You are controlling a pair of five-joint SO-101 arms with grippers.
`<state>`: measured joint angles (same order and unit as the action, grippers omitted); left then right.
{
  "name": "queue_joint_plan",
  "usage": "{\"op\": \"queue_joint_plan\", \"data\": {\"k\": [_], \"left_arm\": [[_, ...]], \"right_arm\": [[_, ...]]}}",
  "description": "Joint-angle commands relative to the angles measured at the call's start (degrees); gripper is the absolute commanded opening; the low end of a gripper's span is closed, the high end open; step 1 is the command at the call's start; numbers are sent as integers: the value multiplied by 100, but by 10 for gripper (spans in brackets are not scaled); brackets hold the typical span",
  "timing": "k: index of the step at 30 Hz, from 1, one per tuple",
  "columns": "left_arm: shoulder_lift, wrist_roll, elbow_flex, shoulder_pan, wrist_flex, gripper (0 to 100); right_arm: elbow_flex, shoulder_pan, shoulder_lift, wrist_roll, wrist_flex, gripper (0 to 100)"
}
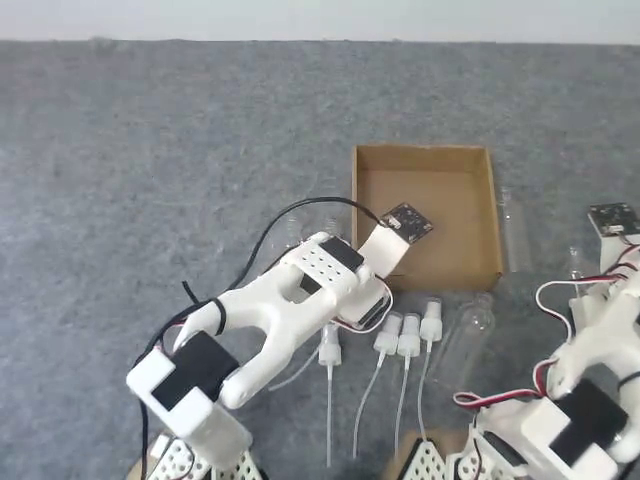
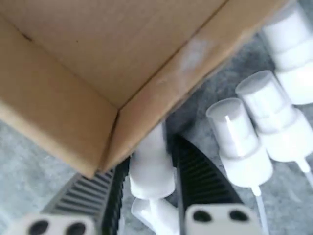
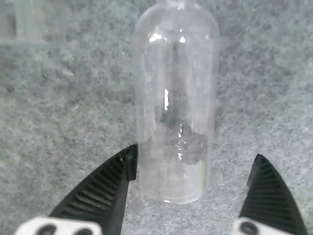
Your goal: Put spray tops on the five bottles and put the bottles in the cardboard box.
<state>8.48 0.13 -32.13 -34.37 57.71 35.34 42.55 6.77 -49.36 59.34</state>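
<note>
**Two grippers, one spray top gripped**

Two arms stood over the grey mat. The left gripper was closed on a white spray top. Its ribbed black fingers pressed either side of the collar, just beside an outer corner of the cardboard box. Whether a bottle was attached under that top could not be told. Near it lay a row of three loose spray tops, close together in front of the box's near wall, with heads toward the box and thin tubes trailing away. A further spray top lay right against the left arm's end (it may have been the gripped one; the high view did not settle it).

The right gripper stood wide open and held nothing. A clear bottle lay on the mat between its fingers, base toward the gripper. One finger was just beside the bottle's wall and the other was well apart from it. A second clear bottle lay outside the box, along the wall nearer the right arm.
</note>
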Motion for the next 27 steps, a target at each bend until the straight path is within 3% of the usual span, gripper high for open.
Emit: {"op": "queue_joint_plan", "data": {"k": [1, 10, 17, 27], "left_arm": [[-448, 62, -75, 79, 167, 83], [-2251, 0, -470, 185, 967, 83], [-3349, -492, -435, 1064, 1187, 83], [-5275, -545, -875, 2347, 1292, 83]], "right_arm": [[-53, 66, 347, -53, -110, 311], [-53, 40, 382, -62, -84, 311], [-149, 4, 409, -26, -127, 311], [-1345, -435, 330, 554, 347, 280]]}}
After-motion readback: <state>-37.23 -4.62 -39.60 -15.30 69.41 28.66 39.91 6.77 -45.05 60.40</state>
